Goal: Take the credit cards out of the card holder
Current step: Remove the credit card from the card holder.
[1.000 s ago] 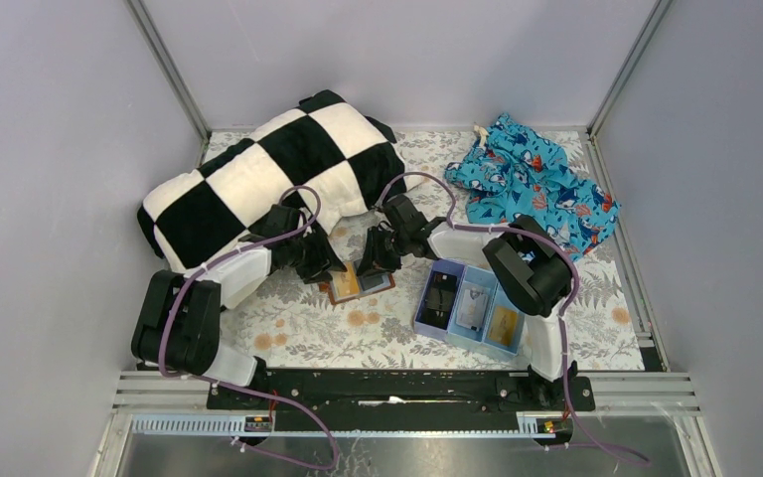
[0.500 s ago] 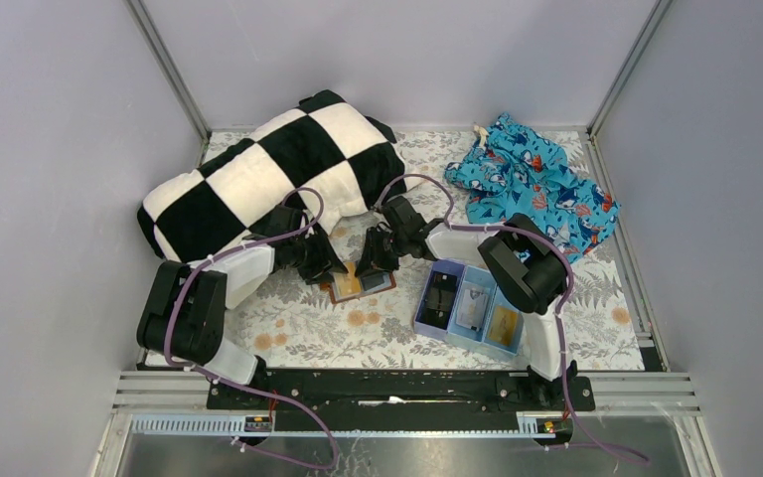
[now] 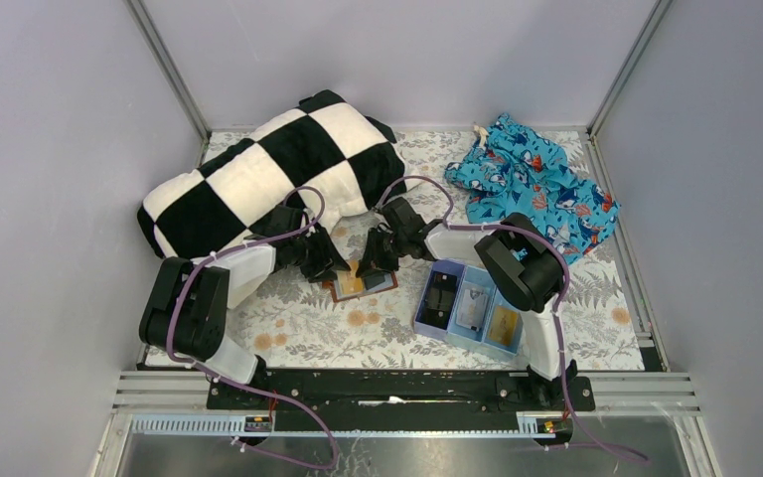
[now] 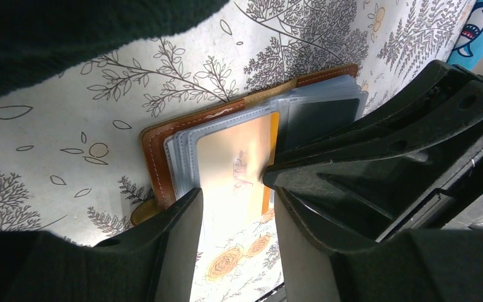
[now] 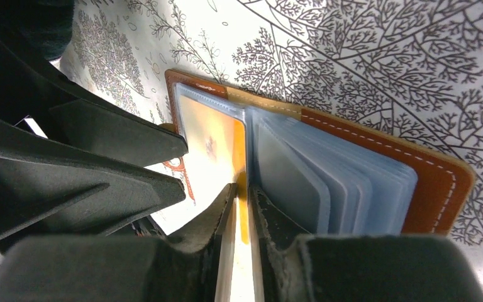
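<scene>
The floral-clothed desk [image 3: 596,298] carries everything. A black-and-white checked pillow [image 3: 258,179] lies just behind the left pincer [image 4: 233,185], and a crumpled blue patterned cloth [image 3: 536,184] lies well beyond the right pincer [image 5: 242,195], off to its right. A light blue tray [image 3: 423,308] sits near the right pincer's right side. The brown card holder [image 4: 154,157] lies open on the desk directly under both pincers, which meet over it. The left pincer is released, jaws spread either side of the orange-gold card [image 4: 233,157], its tips at the holder's edge. The right pincer is clenched thinly on that card's edge, beside the grey-blue pockets. The card sits still in its clear sleeve.
</scene>
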{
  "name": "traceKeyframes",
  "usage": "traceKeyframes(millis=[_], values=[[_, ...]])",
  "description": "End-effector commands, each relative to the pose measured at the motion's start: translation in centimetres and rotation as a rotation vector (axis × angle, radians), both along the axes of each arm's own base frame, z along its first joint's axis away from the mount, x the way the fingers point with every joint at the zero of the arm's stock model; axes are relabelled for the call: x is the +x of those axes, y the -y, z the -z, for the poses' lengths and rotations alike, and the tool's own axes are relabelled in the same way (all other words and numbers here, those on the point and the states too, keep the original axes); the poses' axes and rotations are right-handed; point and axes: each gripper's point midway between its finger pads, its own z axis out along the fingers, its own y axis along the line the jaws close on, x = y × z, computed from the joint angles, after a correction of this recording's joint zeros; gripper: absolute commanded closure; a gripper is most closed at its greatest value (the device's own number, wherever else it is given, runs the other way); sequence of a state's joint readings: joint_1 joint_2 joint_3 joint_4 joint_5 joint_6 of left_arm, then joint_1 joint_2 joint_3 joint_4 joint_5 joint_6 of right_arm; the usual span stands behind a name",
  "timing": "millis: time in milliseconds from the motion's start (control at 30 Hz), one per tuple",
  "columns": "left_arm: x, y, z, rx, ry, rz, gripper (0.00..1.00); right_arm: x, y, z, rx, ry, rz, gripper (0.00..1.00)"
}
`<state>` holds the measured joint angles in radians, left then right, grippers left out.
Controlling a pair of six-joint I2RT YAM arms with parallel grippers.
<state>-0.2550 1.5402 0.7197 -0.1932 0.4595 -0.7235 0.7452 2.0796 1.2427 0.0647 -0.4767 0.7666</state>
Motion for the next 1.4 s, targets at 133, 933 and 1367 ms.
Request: traceKeyframes(millis=[133,933,1367], values=[[-1.0,0.3,1.9,0.019,-0.032,0.016,0.50,0.0,0.3,0.0,-0.009,0.012,0.036,1.00],[-0.9,-0.1,1.8,0.046,-0.038,0.016,0.50,1.4,4.7,-0.5,-0.059,0.060,0.074,1.00],[0.6,2.1,-4.1,-0.095,0.169,0.045,0.48,1.7,4.9,-1.2,-0.020,0.066,0.044,1.00]])
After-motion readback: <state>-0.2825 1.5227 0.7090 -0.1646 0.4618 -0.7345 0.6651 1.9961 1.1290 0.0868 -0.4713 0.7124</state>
